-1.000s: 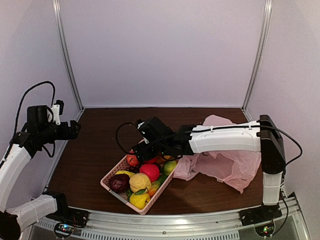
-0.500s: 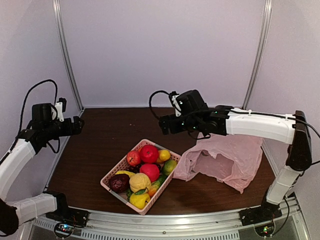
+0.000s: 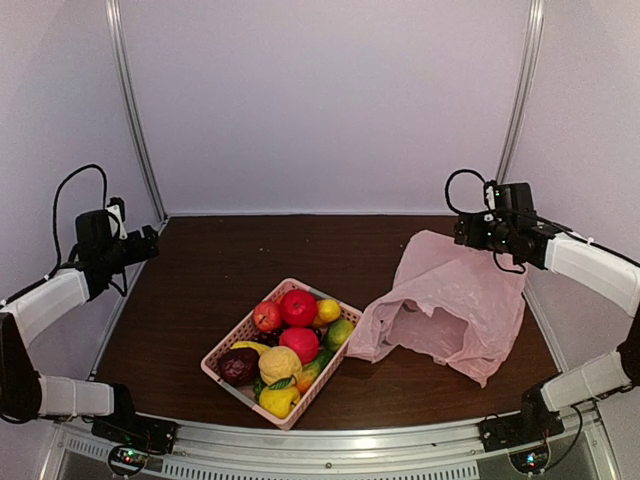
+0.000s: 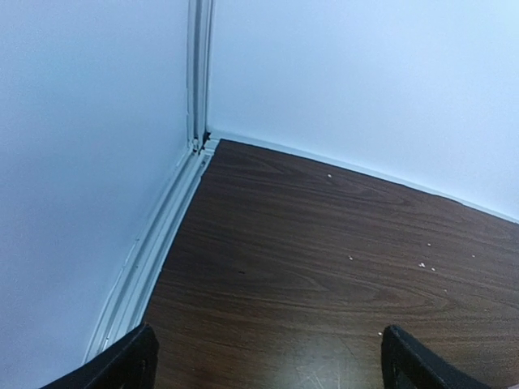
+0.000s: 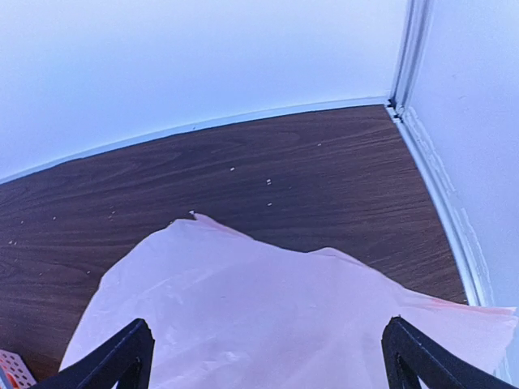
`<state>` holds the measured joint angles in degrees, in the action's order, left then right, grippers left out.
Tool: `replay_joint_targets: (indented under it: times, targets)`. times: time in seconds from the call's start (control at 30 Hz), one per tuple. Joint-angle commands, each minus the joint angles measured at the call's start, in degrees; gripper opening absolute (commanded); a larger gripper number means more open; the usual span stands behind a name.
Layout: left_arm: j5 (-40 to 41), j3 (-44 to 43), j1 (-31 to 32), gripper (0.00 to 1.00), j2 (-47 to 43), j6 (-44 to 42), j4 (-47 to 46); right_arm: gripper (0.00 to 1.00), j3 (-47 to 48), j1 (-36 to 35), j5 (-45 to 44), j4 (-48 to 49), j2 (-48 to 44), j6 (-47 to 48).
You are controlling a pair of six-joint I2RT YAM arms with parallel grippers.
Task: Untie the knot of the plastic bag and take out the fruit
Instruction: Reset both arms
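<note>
The pink plastic bag (image 3: 455,310) lies slack on the right of the table, its mouth gaping toward the basket. The knot is out of view. The fruit sits in the pink latticed basket (image 3: 226,345): red apples (image 3: 298,305), a lemon (image 3: 328,310), a green one (image 3: 341,332) and a pale yellow one (image 3: 280,364). My right gripper (image 3: 463,232) hangs open above the bag's far edge, and the bag (image 5: 268,308) fills the space under its empty jaws (image 5: 268,366). Over by the left wall my left gripper (image 3: 150,243) is open above bare wood (image 4: 268,369).
A dark maroon fruit (image 3: 238,365) lies in the basket's near-left corner. Walls with metal corner rails (image 3: 135,120) close in the brown table (image 3: 220,260) on three sides. The arm bases stand along the near edge.
My right arm has swung from over the basket back to the right rear, above the bag. A red apple it covered now shows at the basket's back. The left arm stayed by the left wall.
</note>
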<state>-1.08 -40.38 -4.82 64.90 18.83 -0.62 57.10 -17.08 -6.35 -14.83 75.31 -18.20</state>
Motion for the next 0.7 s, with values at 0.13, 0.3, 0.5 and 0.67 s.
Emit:
replay_joint_targets:
  times: [0.13,0.3,0.5,0.67]
  targets:
    - [10.6,9.9,-0.2,0.97,-3.1,-4.2,-17.6,0.99,-14.5,6.5,-2.1,15.9,-14.7,6.9]
    - [8.9,16.4,-0.2,0.97,-5.1,-4.2,-24.7,0.99,-24.5,6.7,-5.4,26.5,-25.7,10.0]
    - [9.5,22.2,-0.1,0.98,-8.2,-3.9,-27.7,0.99,-36.2,6.8,-5.5,34.6,-35.1,10.3]
    - [10.0,25.3,-0.1,0.97,-10.4,-4.1,-28.3,0.99,-42.1,6.8,-7.6,35.5,-40.4,9.5]
